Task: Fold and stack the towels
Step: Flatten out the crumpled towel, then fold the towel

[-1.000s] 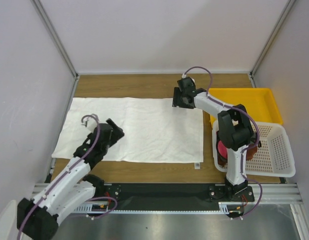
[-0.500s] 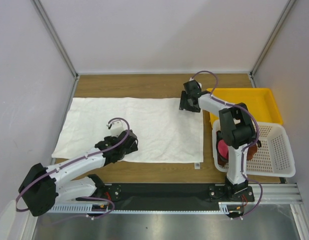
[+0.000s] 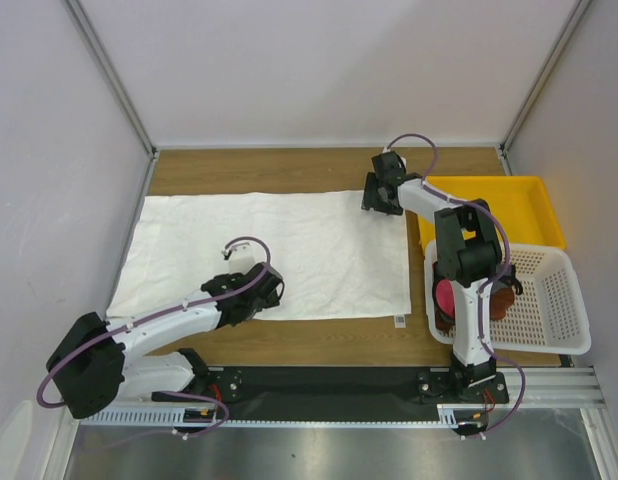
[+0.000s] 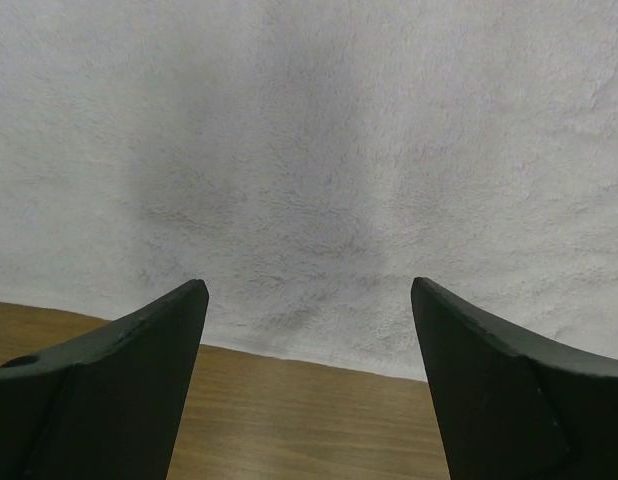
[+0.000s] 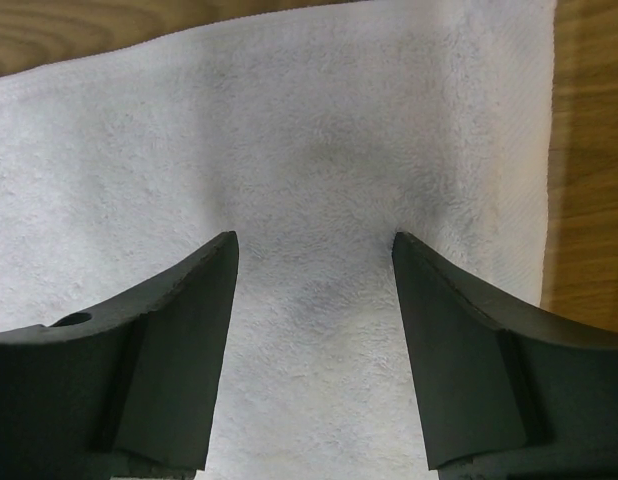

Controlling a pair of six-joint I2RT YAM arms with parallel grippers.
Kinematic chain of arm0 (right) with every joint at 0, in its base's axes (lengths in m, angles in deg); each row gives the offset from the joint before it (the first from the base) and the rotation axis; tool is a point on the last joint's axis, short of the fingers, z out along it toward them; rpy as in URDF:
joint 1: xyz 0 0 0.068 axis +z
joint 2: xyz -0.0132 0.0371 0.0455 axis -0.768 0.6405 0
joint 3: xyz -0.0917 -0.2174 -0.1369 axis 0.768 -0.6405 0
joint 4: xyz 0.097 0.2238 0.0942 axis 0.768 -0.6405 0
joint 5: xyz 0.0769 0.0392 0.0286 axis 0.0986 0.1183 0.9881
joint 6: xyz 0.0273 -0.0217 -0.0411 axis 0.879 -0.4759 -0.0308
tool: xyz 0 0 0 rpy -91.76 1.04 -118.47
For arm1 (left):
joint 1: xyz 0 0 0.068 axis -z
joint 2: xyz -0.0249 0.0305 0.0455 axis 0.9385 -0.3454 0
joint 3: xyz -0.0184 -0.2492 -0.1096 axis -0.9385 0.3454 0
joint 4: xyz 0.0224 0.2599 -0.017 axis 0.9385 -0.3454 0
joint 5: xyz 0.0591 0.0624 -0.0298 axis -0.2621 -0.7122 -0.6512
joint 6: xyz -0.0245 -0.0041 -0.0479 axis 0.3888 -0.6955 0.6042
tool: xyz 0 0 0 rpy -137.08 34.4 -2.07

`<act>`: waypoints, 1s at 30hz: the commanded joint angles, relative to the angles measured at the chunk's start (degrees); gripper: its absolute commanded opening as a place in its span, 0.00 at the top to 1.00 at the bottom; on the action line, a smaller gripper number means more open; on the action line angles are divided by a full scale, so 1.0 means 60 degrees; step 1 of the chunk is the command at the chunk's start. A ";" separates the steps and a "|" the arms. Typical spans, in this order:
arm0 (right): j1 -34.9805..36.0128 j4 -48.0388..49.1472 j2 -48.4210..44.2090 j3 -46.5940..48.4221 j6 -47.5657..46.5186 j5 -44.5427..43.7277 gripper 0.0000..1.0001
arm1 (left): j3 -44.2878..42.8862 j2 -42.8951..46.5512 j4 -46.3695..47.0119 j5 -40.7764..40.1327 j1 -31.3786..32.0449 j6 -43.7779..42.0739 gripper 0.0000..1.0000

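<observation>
The large white towel (image 3: 289,240) lies spread flat on the wooden table, its small tag (image 3: 397,320) at the front right corner. My left gripper (image 3: 265,292) is low at the towel's front edge, open; in the left wrist view (image 4: 309,290) the towel's hem (image 4: 309,345) runs between the two fingers. My right gripper (image 3: 381,196) is open over the towel's far right corner (image 5: 314,240), with cloth (image 5: 289,130) under both fingers. A magenta-pink towel (image 3: 444,298) and a reddish-brown one (image 3: 503,298) lie in the basket, partly hidden by the right arm.
A white perforated basket (image 3: 554,300) stands at the right front, with a yellow tray (image 3: 509,195) behind it. Bare wood shows along the far edge (image 3: 249,170) and the front edge (image 3: 319,340). Grey walls close in three sides.
The left arm has swung right along the towel's front edge and come down to it. The right gripper has shifted slightly right, to the towel's far right corner.
</observation>
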 commanded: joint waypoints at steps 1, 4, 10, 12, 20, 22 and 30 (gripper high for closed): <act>-0.0117 0.0113 0.0240 0.0420 -0.0263 0.0092 0.32 | -0.0280 -0.0064 -0.0136 -0.0093 0.0116 0.0266 0.11; -0.0131 -0.0193 0.0211 0.0975 -0.0381 0.0136 0.32 | -0.0221 -0.0195 -0.0063 -0.0005 0.0204 0.0237 0.14; 0.0365 -0.0136 -0.0784 0.1255 -0.0440 0.0678 0.32 | -0.0324 -0.0401 -0.0121 0.0097 0.0307 0.0236 0.19; 0.0629 -0.0048 -0.0946 0.1430 -0.0469 0.0693 0.31 | -0.0266 -0.0401 -0.0165 0.0127 0.0351 0.0426 0.20; 0.1933 0.0479 0.0075 0.3170 0.0261 0.1205 0.31 | -0.0090 -0.0620 0.0098 0.0024 0.0805 0.0734 0.25; 0.2123 0.0539 0.0501 0.3611 0.0482 0.1483 0.31 | -0.0104 -0.0913 0.0128 -0.0020 0.0878 0.0822 0.27; 0.3061 0.0758 0.2068 0.5574 0.1185 0.1528 0.31 | 0.0070 -0.1207 -0.0064 -0.0254 0.1127 0.1232 0.28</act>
